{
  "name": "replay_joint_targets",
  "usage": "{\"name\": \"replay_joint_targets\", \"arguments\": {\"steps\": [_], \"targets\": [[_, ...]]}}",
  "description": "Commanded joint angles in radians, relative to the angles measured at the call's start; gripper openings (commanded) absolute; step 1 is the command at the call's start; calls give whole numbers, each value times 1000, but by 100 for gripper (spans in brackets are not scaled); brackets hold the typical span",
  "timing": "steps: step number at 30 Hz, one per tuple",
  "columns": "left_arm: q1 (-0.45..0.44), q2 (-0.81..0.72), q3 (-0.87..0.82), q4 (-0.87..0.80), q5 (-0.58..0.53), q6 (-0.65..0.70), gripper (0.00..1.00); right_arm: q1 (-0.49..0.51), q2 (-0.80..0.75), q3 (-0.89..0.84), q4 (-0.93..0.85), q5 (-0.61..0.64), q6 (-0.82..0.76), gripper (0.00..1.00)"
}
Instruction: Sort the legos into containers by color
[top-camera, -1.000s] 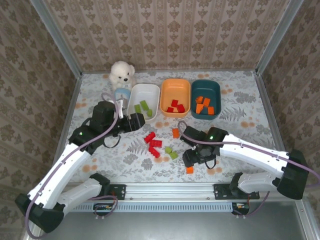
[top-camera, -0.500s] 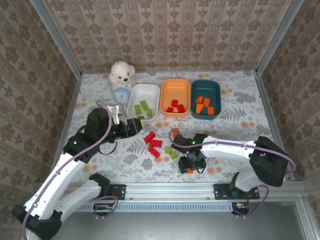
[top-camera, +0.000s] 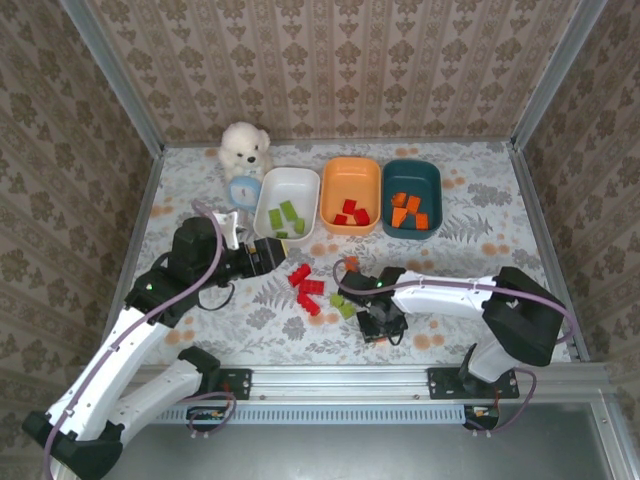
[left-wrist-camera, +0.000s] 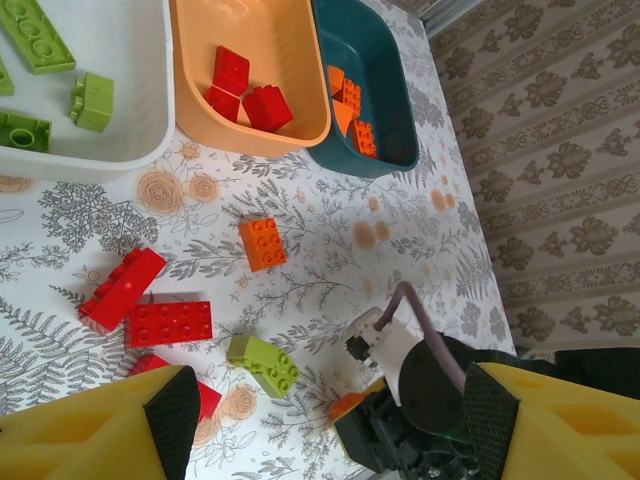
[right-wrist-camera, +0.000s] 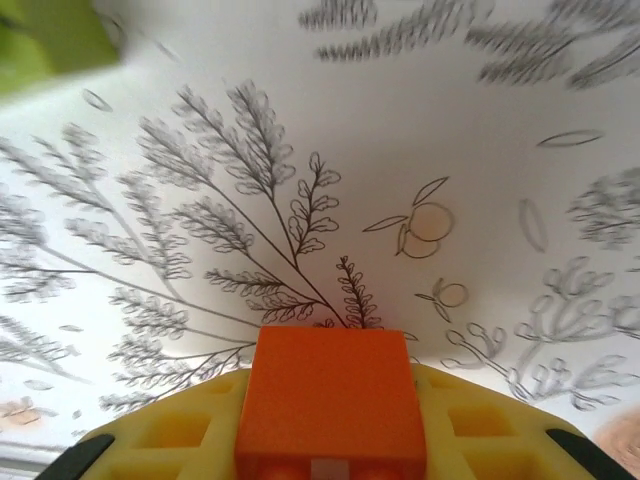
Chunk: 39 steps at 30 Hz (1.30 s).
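R claw (top-camera: 380, 328) now clamped on orange lego (right-wrist-camera: 330, 395), L claw (top-camera: 268, 251) wide

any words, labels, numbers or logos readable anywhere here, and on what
No text can be read in any view.
Clock face: too small to make out any numerals.
Legos and dishes: no print shows.

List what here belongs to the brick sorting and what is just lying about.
Job: white dish, orange dish, teal dish, red bricks, light green bricks, loose orange brick, gripped orange brick.
Lying about: white plush toy, small blue clock.
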Motion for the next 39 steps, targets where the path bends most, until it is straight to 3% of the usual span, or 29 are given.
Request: {"name": "replay_joint_targets", "arguments": {"steps": [1,6,11,18,22,30,39], "targets": [[-5,17,-1,35,29,-14,74,-50,-106,138,-147,116,-49,30],[-7,82,27,104,32,-18,74,-300,-100,430,-222,129,-209,31],[-4,173,79,177,27,-21,75,-514,145,729,-176,127,-353,31],[-8,251,133,243,10,-25,75,-730,498,1076,-112,142,-315,31],[-9,259,138,243,-9,-24,75,-786,664,1214,-121,152,-279,31],[-10,273,144,209,-28,-4,75,-833,840,1305,-102,126,-251,32],[-12,291,143,200,-31,-4,75,-872,911,1324,-75,131,-258,35]]}}
